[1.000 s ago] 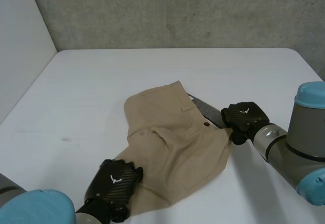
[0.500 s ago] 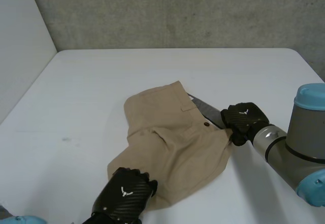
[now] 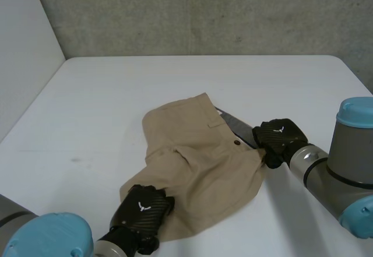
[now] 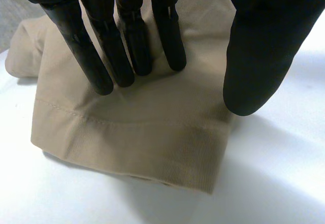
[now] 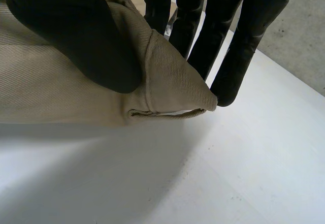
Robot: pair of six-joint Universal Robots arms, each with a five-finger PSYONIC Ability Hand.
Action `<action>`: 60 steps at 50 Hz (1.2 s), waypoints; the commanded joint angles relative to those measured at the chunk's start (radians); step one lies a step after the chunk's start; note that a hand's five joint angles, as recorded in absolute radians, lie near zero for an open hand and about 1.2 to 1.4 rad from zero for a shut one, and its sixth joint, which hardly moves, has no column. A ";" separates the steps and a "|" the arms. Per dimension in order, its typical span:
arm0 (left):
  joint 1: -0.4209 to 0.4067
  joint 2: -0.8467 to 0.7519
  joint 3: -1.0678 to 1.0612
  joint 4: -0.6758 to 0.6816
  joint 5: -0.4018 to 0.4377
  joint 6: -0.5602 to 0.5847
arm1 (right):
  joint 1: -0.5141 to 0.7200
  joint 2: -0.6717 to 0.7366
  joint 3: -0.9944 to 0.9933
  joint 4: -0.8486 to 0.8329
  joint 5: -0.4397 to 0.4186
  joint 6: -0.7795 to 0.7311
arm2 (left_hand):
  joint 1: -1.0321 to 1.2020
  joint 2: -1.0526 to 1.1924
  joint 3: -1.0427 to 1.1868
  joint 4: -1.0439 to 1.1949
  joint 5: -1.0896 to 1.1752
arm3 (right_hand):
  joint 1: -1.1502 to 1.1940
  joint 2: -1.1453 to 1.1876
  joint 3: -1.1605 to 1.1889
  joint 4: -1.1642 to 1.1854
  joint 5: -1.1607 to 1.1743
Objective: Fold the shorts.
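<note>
Robot test bench, most likely in a lab.
A plain white table (image 3: 175, 82) stands against a rough grey concrete wall (image 3: 204, 12), with a smooth white panel (image 3: 23, 47) along its left side. Two machine arms with grey joints and light-blue caps, the left arm (image 3: 46, 239) and the right arm (image 3: 344, 175), reach in over the tabletop from the near edge, and a single pair of tan shorts (image 3: 198, 169) lies spread on it.

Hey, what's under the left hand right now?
The tan shorts: the left hand has straight fingers pressing on a hemmed corner. The white table shows around the hem; what lies beneath the cloth is covered.
</note>
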 commanded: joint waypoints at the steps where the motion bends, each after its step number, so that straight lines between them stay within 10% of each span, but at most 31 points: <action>1: 0.001 -0.010 0.004 -0.002 0.000 0.001 | 0.000 0.000 0.000 0.000 0.000 0.000 | 0.061 0.067 0.067 0.073 0.069 | 0.429 0.225 0.217 0.204 0.227; 18: 0.007 -0.051 0.024 0.001 0.002 0.001 | 0.000 0.002 0.001 -0.008 0.000 -0.001 | 0.117 0.123 0.122 0.129 0.125 | 0.429 0.225 0.217 0.204 0.227; 27: 0.033 -0.053 0.034 0.014 -0.015 0.001 | 0.001 0.003 0.000 -0.010 0.000 -0.001 | 0.745 0.750 0.750 0.757 0.752 | 0.429 0.225 0.217 0.204 0.227; 40: 0.120 0.125 0.091 0.012 -0.119 0.007 | 0.001 -0.017 -0.008 0.007 0.002 -0.024 | 0.745 0.751 0.750 0.757 0.753 | 0.429 0.225 0.217 0.204 0.227; 60: 0.255 0.556 0.665 -0.133 -0.110 0.153 | 0.015 -0.615 -0.340 0.128 0.025 -0.051 | 0.745 0.751 0.750 0.757 0.753 | 0.429 0.225 0.217 0.204 0.227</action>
